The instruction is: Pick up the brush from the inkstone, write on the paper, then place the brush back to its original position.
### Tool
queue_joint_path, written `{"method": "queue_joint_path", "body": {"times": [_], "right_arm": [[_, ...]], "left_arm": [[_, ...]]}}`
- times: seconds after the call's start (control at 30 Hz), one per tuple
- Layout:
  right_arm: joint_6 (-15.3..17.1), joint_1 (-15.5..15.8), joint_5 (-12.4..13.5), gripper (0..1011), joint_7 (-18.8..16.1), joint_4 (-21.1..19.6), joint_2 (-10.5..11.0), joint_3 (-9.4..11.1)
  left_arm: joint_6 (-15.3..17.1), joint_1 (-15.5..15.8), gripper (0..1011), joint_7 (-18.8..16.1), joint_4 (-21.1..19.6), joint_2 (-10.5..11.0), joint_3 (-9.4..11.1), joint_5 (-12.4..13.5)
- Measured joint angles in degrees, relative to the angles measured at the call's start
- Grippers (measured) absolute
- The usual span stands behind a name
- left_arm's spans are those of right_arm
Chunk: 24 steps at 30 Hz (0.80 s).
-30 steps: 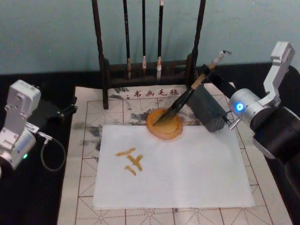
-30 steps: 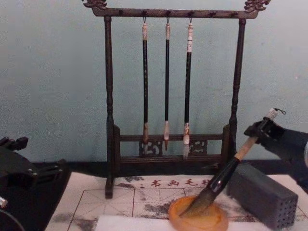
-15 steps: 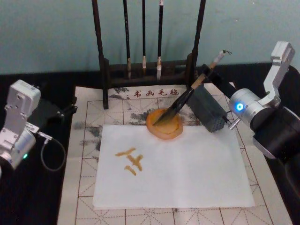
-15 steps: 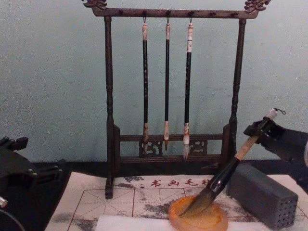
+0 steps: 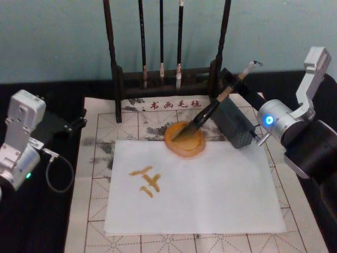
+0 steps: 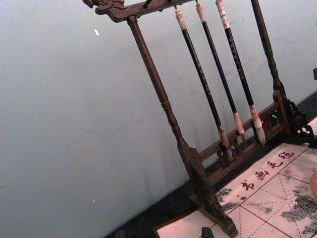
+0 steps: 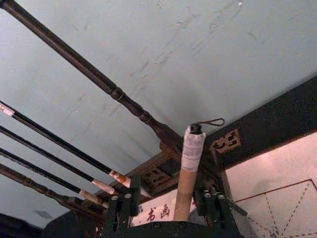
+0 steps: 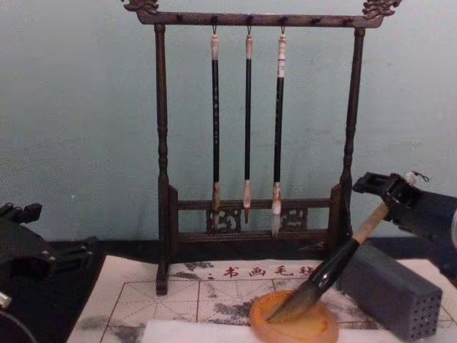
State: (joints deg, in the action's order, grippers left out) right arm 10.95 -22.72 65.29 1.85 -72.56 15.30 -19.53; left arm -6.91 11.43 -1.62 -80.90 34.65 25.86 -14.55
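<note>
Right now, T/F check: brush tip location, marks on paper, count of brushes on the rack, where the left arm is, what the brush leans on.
1. The brush has its bristles in the inkstone. True.
2. The paper is blank. False: amber strokes sit on its left part.
3. Three thin brushes hang on the rack. True.
4. The left tool is over the paper. False: the left arm is parked off the mat's left side.
5. The brush lies flat on the mat. False: it slants up, handle by the right tool above the grey block.
</note>
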Motion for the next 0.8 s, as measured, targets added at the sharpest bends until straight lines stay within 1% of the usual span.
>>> {"method": "queue_joint_path", "body": {"times": [0.03, 0.17, 0.23, 0.27, 0.33, 0.4, 0.47, 0.8], "right_arm": [[0.0, 0.0, 0.0, 663, 0.0, 0.0, 0.0, 0.0], [0.0, 0.0, 0.0, 795, 0.0, 0.0, 0.0, 0.0], [0.0, 0.0, 0.0, 831, 0.0, 0.0, 0.0, 0.0], [0.0, 0.0, 0.0, 882, 0.0, 0.0, 0.0, 0.0], [0.0, 0.0, 0.0, 917, 0.0, 0.0, 0.0, 0.0], [0.0, 0.0, 0.0, 981, 0.0, 0.0, 0.0, 0.0], [0.0, 0.0, 0.0, 1002, 0.0, 0.0, 0.0, 0.0], [0.0, 0.0, 0.0, 1003, -0.1, 0.0, 0.1, 0.0]], "left_arm": [[0.0, 0.0, 1001, 0.0, 0.0, 0.0, 0.0, 0.0], [0.0, 0.0, 1001, 0.0, 0.0, 0.0, 0.0, 0.0], [0.0, 0.0, 1001, 0.0, 0.0, 0.0, 0.0, 0.0], [0.0, 0.0, 1001, 0.0, 0.0, 0.0, 0.0, 0.0], [0.0, 0.0, 1001, 0.0, 0.0, 0.0, 0.0, 0.0], [0.0, 0.0, 1001, 0.0, 0.0, 0.0, 0.0, 0.0], [0.0, 0.0, 1001, 0.0, 0.0, 0.0, 0.0, 0.0], [0.0, 0.0, 1001, 0.0, 0.0, 0.0, 0.0, 0.0]]}}
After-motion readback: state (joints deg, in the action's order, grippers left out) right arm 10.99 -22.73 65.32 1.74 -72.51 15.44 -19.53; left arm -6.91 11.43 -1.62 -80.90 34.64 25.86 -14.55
